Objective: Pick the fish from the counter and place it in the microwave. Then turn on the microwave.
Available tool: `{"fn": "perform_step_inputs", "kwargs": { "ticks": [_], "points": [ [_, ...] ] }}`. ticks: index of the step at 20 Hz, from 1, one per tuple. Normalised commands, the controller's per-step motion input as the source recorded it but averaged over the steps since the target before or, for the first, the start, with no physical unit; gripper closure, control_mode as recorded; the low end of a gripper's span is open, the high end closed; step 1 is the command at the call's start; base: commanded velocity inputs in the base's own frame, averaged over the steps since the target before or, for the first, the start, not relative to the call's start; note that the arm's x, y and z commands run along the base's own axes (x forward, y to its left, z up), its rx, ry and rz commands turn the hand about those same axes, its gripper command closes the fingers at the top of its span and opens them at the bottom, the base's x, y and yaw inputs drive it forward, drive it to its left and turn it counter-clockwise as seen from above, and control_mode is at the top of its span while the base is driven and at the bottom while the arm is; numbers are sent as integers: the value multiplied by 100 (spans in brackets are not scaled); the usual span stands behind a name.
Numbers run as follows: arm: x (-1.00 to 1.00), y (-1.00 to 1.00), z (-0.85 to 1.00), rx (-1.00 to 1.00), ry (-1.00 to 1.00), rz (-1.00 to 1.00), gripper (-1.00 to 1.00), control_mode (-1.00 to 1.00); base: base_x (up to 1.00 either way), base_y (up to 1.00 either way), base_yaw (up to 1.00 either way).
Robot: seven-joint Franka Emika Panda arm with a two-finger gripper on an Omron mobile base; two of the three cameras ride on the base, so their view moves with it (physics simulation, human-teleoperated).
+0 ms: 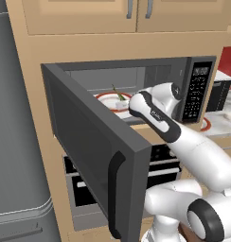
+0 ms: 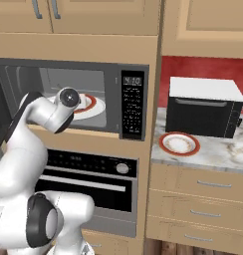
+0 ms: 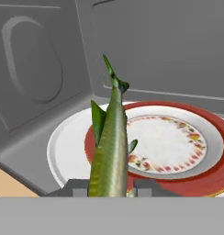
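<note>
The microwave (image 1: 136,64) stands with its door (image 1: 84,137) swung wide open to the left. My arm reaches into the cavity. In the hand view my gripper (image 3: 112,187) is shut on the fish (image 3: 110,142), a slender olive-green body with its tail pointing up. The fish hangs over the near rim of a red-rimmed white plate (image 3: 178,147) that rests on the microwave's white turntable (image 3: 68,142). From the left base view the fish (image 1: 118,93) pokes up above that plate (image 1: 107,98), just left of my hand. The button panel (image 2: 132,104) is at the microwave's right.
A black oven (image 2: 93,174) sits under the microwave. To the right, the marbled counter (image 2: 218,152) carries a second red-rimmed plate (image 2: 179,143) and a black toaster oven (image 2: 205,107). A grey fridge (image 1: 13,142) stands left of the open door.
</note>
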Motion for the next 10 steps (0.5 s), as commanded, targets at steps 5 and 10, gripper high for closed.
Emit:
{"fn": "perform_step_inputs", "kwargs": {
  "ticks": [5, 10],
  "points": [
    [26, 1, 0, -3, 0, -6, 100, -100, 0, 0, 0],
    [22, 0, -1, -5, 1, -5, 100, -100, 0, 0, 0]
  ]
}}
